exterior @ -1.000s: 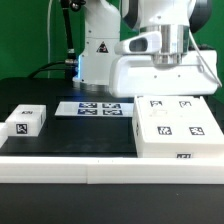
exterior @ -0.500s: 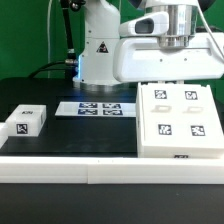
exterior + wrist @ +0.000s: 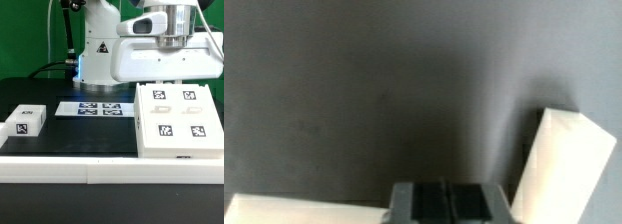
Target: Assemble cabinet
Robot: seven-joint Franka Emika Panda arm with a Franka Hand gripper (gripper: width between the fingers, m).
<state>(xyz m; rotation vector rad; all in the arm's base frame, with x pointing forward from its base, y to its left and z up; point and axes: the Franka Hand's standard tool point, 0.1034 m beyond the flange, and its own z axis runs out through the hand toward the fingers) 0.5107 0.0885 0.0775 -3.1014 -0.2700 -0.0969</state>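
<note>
Behind the cabinet, at its raised back edge, closed on nothing, the gripper is tilting the cabinet up while the small block, lying well apart, seems unfitted.

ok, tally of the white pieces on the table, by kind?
cabinet: 1
small block: 1
marker board: 1
Total without the border rails: 3
</note>
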